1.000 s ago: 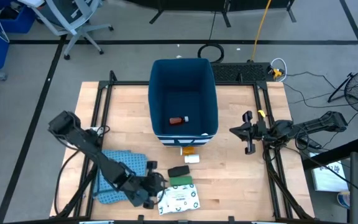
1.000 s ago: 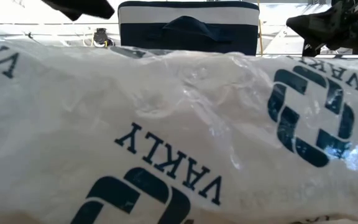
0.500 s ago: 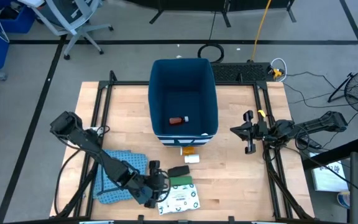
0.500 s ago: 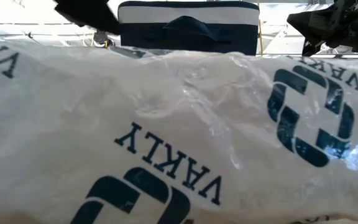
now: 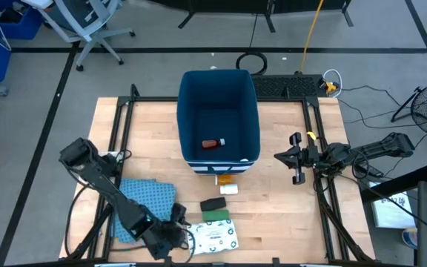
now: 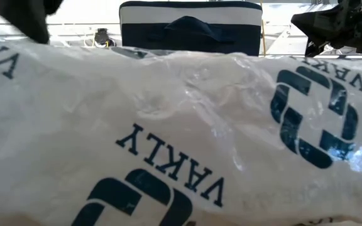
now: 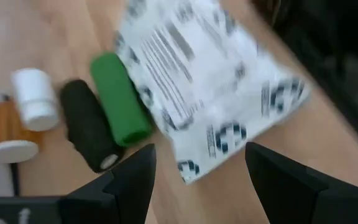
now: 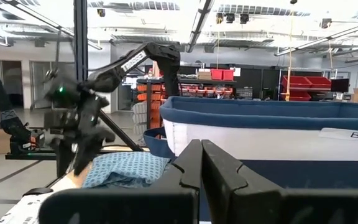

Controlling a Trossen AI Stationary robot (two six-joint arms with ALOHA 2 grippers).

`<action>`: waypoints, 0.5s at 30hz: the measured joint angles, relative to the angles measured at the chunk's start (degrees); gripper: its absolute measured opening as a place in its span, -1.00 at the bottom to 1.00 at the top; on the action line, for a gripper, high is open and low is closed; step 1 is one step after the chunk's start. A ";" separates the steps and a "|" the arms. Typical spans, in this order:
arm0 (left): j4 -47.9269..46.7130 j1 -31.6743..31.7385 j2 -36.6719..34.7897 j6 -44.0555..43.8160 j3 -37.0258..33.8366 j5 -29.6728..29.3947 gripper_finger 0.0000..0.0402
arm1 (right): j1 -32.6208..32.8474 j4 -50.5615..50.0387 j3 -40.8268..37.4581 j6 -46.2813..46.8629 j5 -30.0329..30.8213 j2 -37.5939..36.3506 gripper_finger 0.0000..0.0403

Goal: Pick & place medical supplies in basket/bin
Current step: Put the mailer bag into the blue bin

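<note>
left pincer [image 5: 175, 236]: spread, backed off packet [image 5: 215, 236] | right pincer [image 5: 296, 158]: pressed together, unmoved

Lighting, as I read it from my station: even and bright over the table [image 5: 288, 178], soft short shadows only. Low view: I get glare on a crinkled plastic packet [image 6: 181, 138] pressed close to the lens, backlit by a pale room. Left wrist view: I note heavy motion blur, print on the packet smeared. Right wrist view: ceiling lamps [image 8: 241, 9] bright overhead; near fingers [image 8: 191, 168] soft, out of focus.
</note>
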 joint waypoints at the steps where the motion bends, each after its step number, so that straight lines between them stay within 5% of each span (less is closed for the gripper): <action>1: 0.21 -0.07 1.38 1.41 0.00 0.40 0.26 | 0.00 0.00 0.00 -0.02 0.00 0.04 -1.00; 6: 2.16 -1.04 8.48 9.53 -0.13 -3.04 0.26 | 0.00 -0.03 0.00 -0.01 0.02 0.17 -1.00; 15: 7.31 -0.50 9.97 11.45 0.00 -4.03 0.26 | 0.00 -0.41 0.00 -1.12 0.06 0.17 -1.00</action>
